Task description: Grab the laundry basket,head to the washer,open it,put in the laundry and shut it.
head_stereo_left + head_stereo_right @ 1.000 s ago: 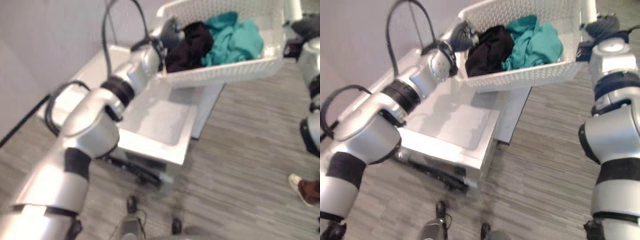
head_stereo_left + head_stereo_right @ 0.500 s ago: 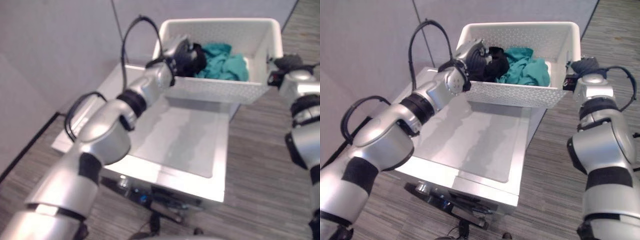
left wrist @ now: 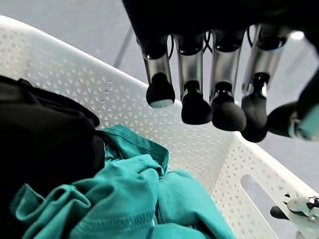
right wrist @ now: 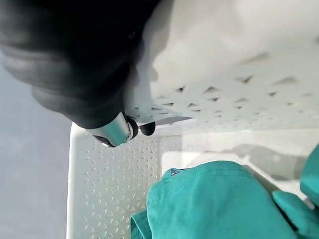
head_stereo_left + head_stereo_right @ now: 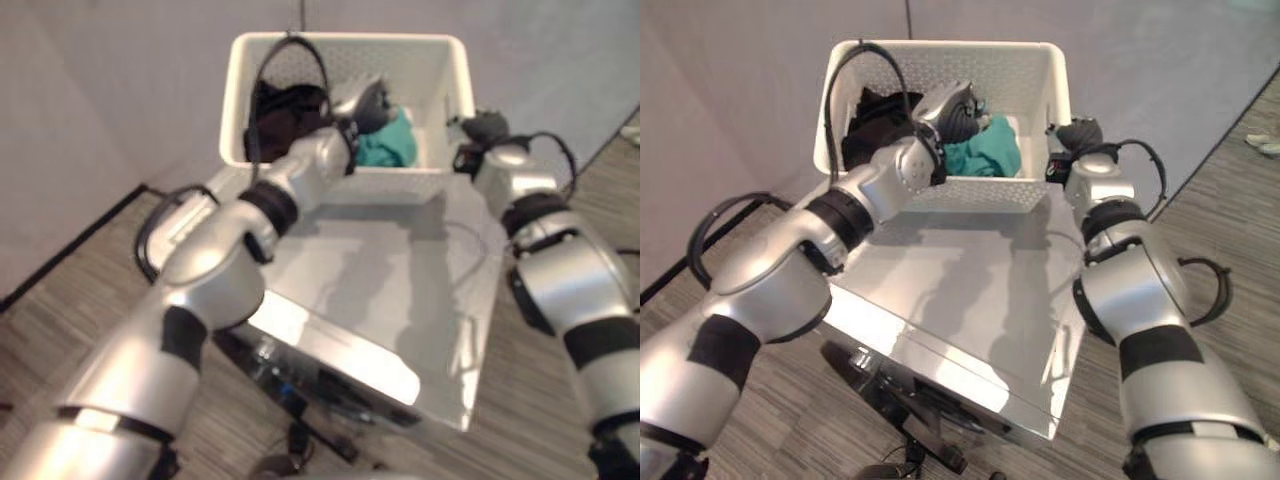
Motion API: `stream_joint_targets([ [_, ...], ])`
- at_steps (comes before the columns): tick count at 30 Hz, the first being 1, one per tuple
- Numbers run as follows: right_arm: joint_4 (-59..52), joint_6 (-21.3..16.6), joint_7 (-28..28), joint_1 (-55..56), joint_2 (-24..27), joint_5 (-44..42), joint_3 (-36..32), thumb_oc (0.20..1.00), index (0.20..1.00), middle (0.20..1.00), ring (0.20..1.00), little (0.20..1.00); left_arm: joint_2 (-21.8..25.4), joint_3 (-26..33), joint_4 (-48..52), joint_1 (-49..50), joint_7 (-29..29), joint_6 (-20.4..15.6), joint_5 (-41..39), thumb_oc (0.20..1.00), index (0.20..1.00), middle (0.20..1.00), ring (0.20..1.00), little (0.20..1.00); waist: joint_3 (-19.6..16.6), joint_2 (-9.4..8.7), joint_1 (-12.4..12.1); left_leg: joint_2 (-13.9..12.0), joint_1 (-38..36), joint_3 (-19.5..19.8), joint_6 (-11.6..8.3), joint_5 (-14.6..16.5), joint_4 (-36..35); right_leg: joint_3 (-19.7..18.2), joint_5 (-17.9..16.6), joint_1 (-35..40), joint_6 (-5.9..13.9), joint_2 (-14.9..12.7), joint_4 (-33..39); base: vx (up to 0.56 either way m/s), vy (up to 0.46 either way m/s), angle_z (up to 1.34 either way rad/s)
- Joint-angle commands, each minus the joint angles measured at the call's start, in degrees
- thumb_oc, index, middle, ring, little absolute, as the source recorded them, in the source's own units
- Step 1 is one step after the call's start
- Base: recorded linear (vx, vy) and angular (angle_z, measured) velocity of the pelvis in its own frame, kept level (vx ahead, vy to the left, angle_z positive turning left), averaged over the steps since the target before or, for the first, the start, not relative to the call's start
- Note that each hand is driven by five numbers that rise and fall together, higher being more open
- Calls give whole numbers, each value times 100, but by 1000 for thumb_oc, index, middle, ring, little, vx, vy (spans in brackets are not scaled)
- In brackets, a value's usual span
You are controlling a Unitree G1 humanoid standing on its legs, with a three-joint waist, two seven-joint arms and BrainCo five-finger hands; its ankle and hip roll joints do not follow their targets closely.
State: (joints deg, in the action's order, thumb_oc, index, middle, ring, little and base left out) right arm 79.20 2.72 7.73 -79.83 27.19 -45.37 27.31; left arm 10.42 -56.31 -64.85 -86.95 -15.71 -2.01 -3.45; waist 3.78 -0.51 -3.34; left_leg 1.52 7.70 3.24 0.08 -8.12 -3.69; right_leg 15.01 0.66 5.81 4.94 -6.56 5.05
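The white perforated laundry basket (image 5: 940, 60) stands at the far end of the washer's silver top (image 5: 970, 300); I cannot tell if it rests there or hangs just above. Inside lie a black garment (image 5: 875, 120) and a teal garment (image 5: 990, 155). My left hand (image 5: 952, 105) reaches over the near rim and hovers above the clothes. In the left wrist view its fingers (image 3: 192, 74) hang relaxed over the teal cloth (image 3: 124, 199), holding nothing. My right hand (image 5: 1077, 137) is at the basket's right end, a finger (image 4: 119, 132) hooked inside the wall by the handle.
A grey wall rises right behind the basket, with a dark baseboard (image 5: 670, 280) at the left. Grey plank floor (image 5: 1200, 210) surrounds the washer. A shoe (image 5: 1265, 145) lies far right. The washer's front edge (image 5: 940, 400) faces me.
The camera has swung, so the washer now sits square in front. The basket has come across to the far end of its top. My left hand has left the rim and is over the laundry.
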Motion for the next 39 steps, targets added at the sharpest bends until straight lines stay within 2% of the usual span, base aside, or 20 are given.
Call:
stream_joint_targets([
  [1,63,-145,-8,-267,-145,-573,-175,200,200,200,200,200,-30,37,-628,-656,-189,-49,126,200,200,200,200,200,118,87,-339,-780,-446,-417,-484,730,562,-200,-24,-495,523,-392,-731,19,33,15],
  [5,150,-46,21,-167,-284,-525,-167,200,200,200,200,200,12,11,-708,-565,-179,21,167,200,200,200,200,200,46,78,-278,-773,-563,-440,-475,749,516,-222,-11,-473,528,-406,-816,18,55,4],
  [7,52,41,33,-17,-647,-458,-79,200,200,200,200,200,94,-21,-989,-448,-199,141,293,200,200,200,200,200,-44,53,-138,-772,-790,-491,-446,824,474,-331,-20,-465,539,-412,-911,23,84,-4],
  [11,-123,33,34,108,-964,-480,-1,200,200,200,200,200,155,-29,-1081,-340,-216,178,401,200,200,200,200,200,-97,43,-106,-770,-962,-591,-419,878,441,-433,-10,-428,546,-414,-939,7,48,-31],
  [13,-430,5,10,168,-1363,-511,212,200,200,200,200,200,181,-32,-1171,-229,-162,196,475,200,200,200,200,200,-220,34,-56,-785,-1178,-765,-390,990,441,-556,-1,-367,557,-433,-918,20,50,-35],
  [18,-802,-12,50,215,-1426,-368,462,200,200,200,200,200,273,5,-1132,-273,-190,189,450,200,200,200,200,200,-352,21,8,-806,-1369,-902,-373,1059,434,-621,-2,-268,560,-448,-870,6,19,-29],
  [20,-1103,-2,73,218,-1337,-211,596,200,200,200,200,200,350,-9,-1092,-310,-207,191,459,200,200,200,200,200,-402,13,69,-805,-1462,-937,-372,1069,389,-633,11,-207,563,-444,-846,-5,9,-12],
  [25,-2320,-112,154,323,-739,138,805,200,200,200,200,200,776,-44,-920,-343,-212,144,559,200,200,200,200,200,-503,34,303,-803,-1649,-1010,-373,1102,289,-669,56,-103,568,-455,-838,-29,5,-8],
  [28,-2821,-157,226,384,-188,325,753,200,200,200,200,200,917,-35,-866,-300,-175,133,609,200,200,200,200,200,-523,47,427,-808,-1703,-1026,-379,1105,258,-691,68,-74,566,-451,-840,-17,2,1],
  [33,-2940,-128,200,349,453,629,786,200,200,200,200,200,937,-43,-852,-224,-136,97,686,200,200,200,200,200,-527,72,585,-801,-1744,-1028,-376,1080,168,-721,83,-91,551,-431,-868,-30,-1,3],
  [39,-2808,-80,76,441,700,883,794,200,200,200,200,200,1001,-50,-846,-166,-73,58,726,200,200,200,200,200,-452,121,715,-804,-1795,-1064,-375,1046,71,-755,76,-147,547,-403,-885,-22,-6,-5],
])
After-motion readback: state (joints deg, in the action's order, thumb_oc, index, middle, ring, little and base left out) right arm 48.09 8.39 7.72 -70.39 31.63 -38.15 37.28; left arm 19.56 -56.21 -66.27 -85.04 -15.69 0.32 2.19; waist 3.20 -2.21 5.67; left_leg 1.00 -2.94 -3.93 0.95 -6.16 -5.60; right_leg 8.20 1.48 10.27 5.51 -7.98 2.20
